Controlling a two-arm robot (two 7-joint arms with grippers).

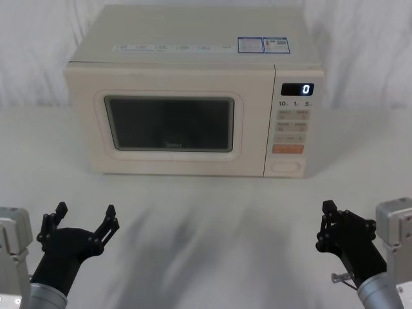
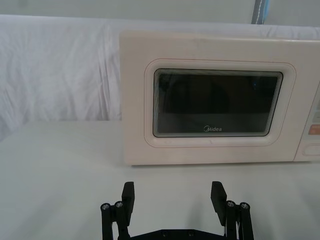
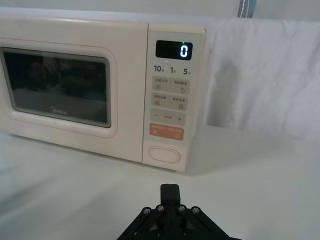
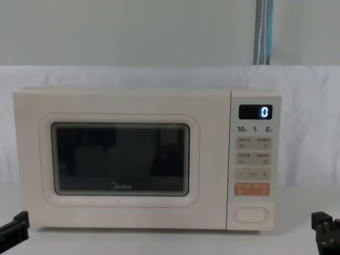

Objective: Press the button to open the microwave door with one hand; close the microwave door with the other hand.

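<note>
The cream-white microwave (image 1: 193,38) stands at the back of the table, its display showing 0. The microwave door (image 1: 84,122) with its dark window sits flush and shut. On the control panel's lower end lies the wide pill-shaped button (image 1: 287,167), also plain in the right wrist view as the button (image 3: 164,154) and from the chest as the button (image 4: 251,214). My left gripper (image 1: 85,215) hovers low at the front left, open and empty, well short of the door (image 2: 135,100). My right gripper (image 1: 326,222) waits at the front right, shut on nothing, its fingertips (image 3: 170,191) pointing toward the button.
White cloth covers the table (image 1: 206,225) and hangs behind the oven. An orange key (image 3: 167,132) sits just above the button, with small beige pads above that. Bare tabletop lies between both grippers and the oven's front.
</note>
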